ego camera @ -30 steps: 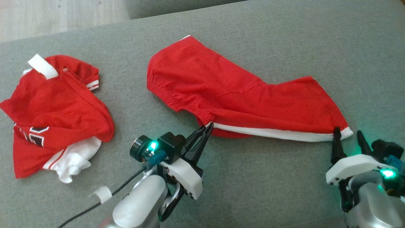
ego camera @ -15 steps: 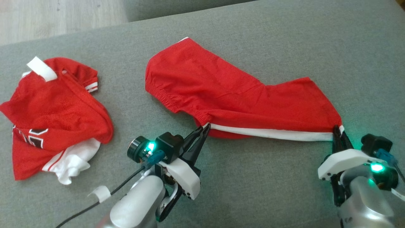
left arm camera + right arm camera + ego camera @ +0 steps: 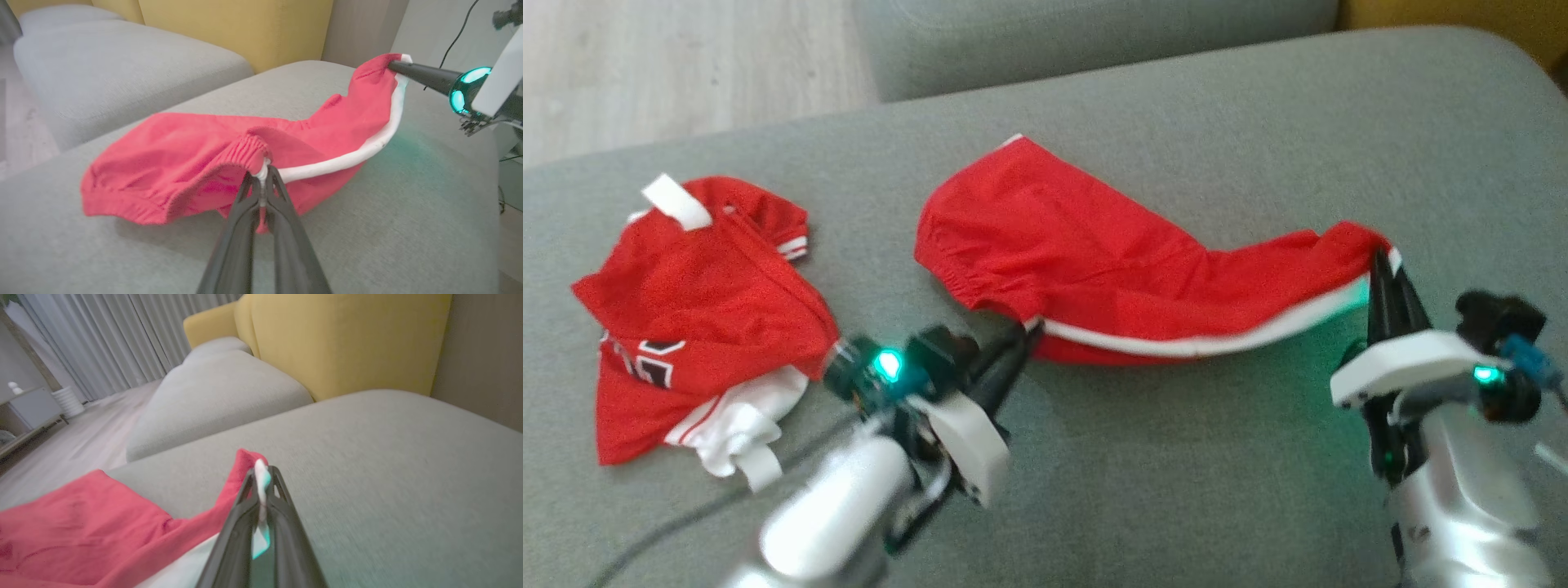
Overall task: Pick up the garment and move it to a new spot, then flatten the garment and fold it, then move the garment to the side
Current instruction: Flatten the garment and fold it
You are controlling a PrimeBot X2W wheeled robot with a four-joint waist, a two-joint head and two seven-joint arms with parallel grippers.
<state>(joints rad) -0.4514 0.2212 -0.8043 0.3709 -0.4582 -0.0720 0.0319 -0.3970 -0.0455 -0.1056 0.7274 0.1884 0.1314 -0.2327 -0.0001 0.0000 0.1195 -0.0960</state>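
Observation:
The garment (image 3: 1094, 245) is a pair of red shorts with a white side stripe, lying across the grey cushion (image 3: 1192, 457). My left gripper (image 3: 1023, 333) is shut on its waistband corner, where the elastic meets the stripe (image 3: 263, 165). At the right, my right gripper (image 3: 1380, 257) is shut on the leg hem corner (image 3: 260, 469) and holds it up off the cushion. From the left wrist view, the garment (image 3: 196, 163) sags between both grips, and the right gripper's fingers (image 3: 425, 75) pinch its far end.
A crumpled red and white jersey (image 3: 703, 302) lies on the cushion to the left. A second grey cushion (image 3: 220, 392) and a yellow backrest (image 3: 347, 339) stand beyond. Wooden floor (image 3: 670, 65) shows past the cushion's far left edge.
My right gripper shut on the hem corner and lifted it up and away from the cushion. The left gripper kept its grip. The head camera shifted, so the scene sits lower.

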